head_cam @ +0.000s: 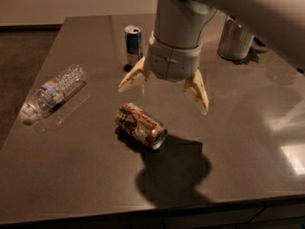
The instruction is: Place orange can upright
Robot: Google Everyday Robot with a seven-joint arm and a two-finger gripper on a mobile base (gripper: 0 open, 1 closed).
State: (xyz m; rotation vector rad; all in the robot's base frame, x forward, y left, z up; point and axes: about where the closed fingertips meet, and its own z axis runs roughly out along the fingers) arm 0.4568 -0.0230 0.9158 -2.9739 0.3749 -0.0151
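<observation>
gripper (163,99) spread wide, hovering above orange can (140,126) lying sideways on table (71,175); blue can (133,44) upright behind.

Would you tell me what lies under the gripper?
The gripper, fingers spread, hovers above the orange can, which lies on its side on the table. The can's underside cannot be seen.

The orange can (140,126) lies on its side under the spread claw (163,99).

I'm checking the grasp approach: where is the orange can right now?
In the camera view, the orange can lies on its side near the table's middle, the fallen water bottle to its left; the gripper hovers above it, jaws open.
</observation>
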